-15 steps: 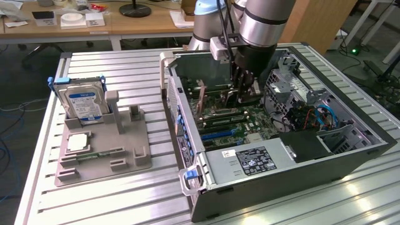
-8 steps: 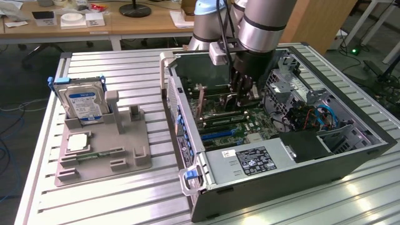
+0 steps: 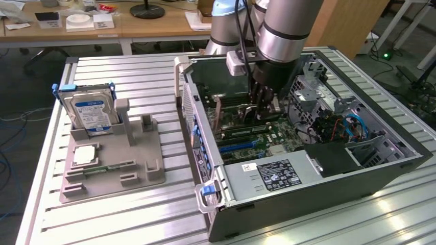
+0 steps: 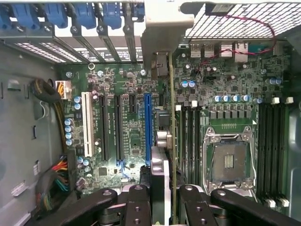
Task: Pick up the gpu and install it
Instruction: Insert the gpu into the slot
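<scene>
Pinching the gpu point(image 4: 171, 141) edge-on, the fingers point(image 4: 137, 202) hold it inside the case point(image 3: 381, 168) over the motherboard point(image 4: 235, 94), bracket point(image 4: 167, 28) toward the rear, near the blue slot point(image 4: 148, 127). Installing is in hand; seating likely calls for exact alignment and a straight press.

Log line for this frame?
phase: gpu install | end effector: shut on gpu | location: inside computer case, over motherboard | seated: cannot tell

The gpu point(image 4: 165, 117) inside case point(image 3: 327, 196) (upright).
</scene>
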Controlling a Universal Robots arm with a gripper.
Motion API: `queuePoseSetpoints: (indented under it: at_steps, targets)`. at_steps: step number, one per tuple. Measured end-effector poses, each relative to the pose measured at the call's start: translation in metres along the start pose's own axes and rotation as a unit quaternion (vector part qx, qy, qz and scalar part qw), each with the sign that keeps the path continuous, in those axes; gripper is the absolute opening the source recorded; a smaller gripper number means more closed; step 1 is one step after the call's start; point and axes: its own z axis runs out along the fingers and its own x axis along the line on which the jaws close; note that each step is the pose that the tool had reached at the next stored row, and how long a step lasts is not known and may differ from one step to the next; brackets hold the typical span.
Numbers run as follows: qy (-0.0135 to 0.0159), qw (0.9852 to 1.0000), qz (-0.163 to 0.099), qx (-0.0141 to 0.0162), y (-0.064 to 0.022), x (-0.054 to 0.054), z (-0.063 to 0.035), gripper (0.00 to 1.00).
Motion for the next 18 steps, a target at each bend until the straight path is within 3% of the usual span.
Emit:
queuePoseSetpoints:
  at_steps: [7,18]
  targets:
    - [0.0001,1.0000,0.000,-0.0019,0.0051,0.001,0.0126,0.28]
    - [0.0003,1.0000,0.000,-0.0050,0.0053,0.009,0.0297,0.28]
